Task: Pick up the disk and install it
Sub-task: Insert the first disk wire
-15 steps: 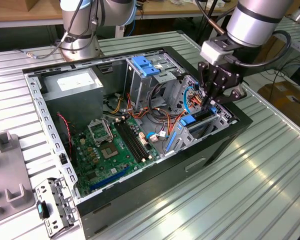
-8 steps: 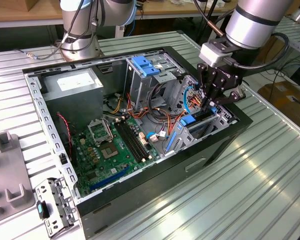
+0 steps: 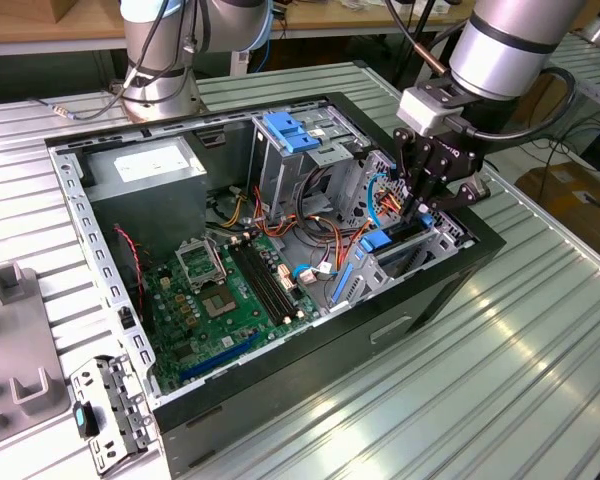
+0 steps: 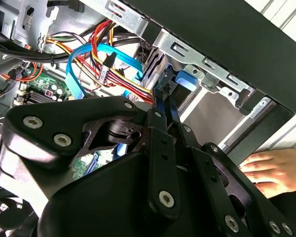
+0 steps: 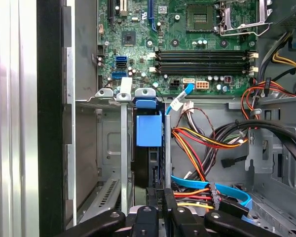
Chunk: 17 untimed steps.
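Disk (image 5: 149,132) stood on edge in a narrow slot of the grey metal drive bay (image 5: 111,148) at the front corner of the open computer case (image 3: 280,390), with its blue plastic rail tab uppermost and the dark body mostly sunk between the bay's sheet-metal walls. In the exterior view the gripper (image 3: 421,208) reached down right over that slot, and in the first wrist view its black fingers (image 5: 168,207) met at the disk's near edge; they looked drawn in narrow on it, but whether they truly pinched it could not be told. As a judgement, such a drive was stiff and fairly dense for its size, with smooth metal faces that could slip, and it would not take kindly to knocks or to being forced askew. The blue rails on its narrow edges seemed the right place to hold it, keeping pressure off the label face. Red, yellow and blue cables (image 5: 207,143) hung just beside the bay and could snag. A person's hand (image 4: 274,170) rested outside the case, in the second wrist view.
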### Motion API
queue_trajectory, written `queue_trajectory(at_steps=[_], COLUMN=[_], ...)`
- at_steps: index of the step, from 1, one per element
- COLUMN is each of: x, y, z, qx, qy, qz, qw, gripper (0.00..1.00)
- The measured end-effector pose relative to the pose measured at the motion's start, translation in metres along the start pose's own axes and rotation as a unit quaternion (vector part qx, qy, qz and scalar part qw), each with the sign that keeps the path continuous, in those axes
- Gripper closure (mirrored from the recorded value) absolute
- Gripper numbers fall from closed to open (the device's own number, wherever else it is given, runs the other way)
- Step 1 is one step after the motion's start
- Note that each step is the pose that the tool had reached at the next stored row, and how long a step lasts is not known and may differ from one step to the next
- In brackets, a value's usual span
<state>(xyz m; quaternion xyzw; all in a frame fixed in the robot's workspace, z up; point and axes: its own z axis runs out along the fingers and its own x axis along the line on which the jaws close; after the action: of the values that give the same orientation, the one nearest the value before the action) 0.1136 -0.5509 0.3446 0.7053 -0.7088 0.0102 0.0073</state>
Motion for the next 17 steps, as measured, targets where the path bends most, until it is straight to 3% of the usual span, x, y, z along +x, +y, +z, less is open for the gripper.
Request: queue_trajectory(at_steps=[5,17], x=[0.0000,0.0002], y=[0.0000,0.0000], z=[-0.0002,-0.0075], qx=[0.0000,0.0000], qy=[-0.0002,-0.0002], qz=[0.000,0.000], qw=[1.00000,1.00000], gripper=[0.83,0.83])
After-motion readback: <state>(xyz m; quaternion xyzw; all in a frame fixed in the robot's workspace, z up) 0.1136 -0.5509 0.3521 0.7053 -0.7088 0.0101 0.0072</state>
